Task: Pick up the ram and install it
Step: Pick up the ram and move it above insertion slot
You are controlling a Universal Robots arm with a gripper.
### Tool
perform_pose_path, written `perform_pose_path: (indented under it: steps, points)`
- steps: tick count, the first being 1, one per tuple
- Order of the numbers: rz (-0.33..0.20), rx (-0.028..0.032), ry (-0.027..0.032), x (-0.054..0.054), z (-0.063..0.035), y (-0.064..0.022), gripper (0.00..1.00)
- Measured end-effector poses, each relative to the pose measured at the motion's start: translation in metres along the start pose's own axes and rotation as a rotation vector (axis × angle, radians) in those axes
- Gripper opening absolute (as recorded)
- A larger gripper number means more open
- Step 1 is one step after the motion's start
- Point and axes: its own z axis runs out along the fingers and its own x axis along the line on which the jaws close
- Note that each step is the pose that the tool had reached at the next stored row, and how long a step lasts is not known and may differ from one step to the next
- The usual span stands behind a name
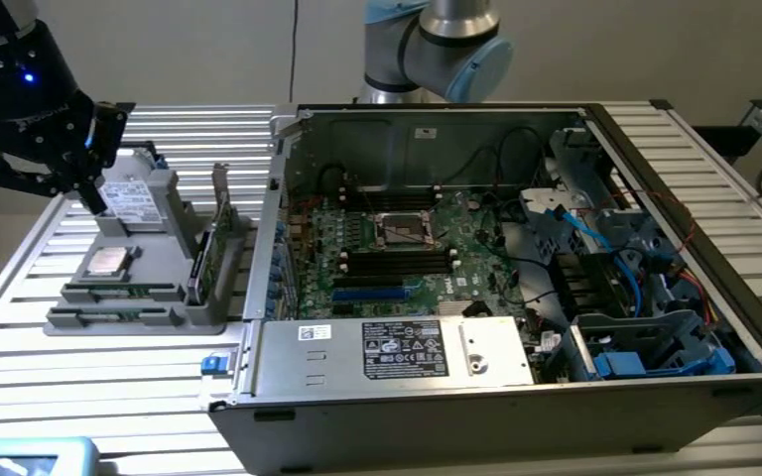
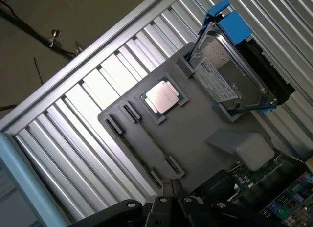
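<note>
closed, empty gripper (image 1: pixel 94 203) over the tray (image 1: pixel 143 327) at the exterior view's left; lowered unopened, its tips could strike and crack the ram (image 1: pixel 123 293).

The claw (image 1: pixel 92 203) hangs at the exterior view's left, pointing down, its fingers (image 2: pixel 171 190) pressed together and seemingly empty.

The surface (image 1: pixel 37 367) is made of long silver metal slats with narrow gaps between them. Directly under the pincer (image 1: pixel 95 206) a grey holder tray (image 1: pixel 130 322) lies flat on the slats. A big open computer case (image 1: pixel 354 436) stands on the same slats, on the far side of the tray from the pincer and just beside the tray. Well apart from the pincer, a pale blue object (image 1: pixel 24 456) sits at the edge of the surface; I cannot tell if it rests on it.
</note>
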Motion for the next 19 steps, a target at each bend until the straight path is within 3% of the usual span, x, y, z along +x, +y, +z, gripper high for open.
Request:
perform_pose_path:
  steps: [19]
  points:
    - [-0.345,-0.0040,0.0130,0.0000,0.0000,0.0000,0.11]
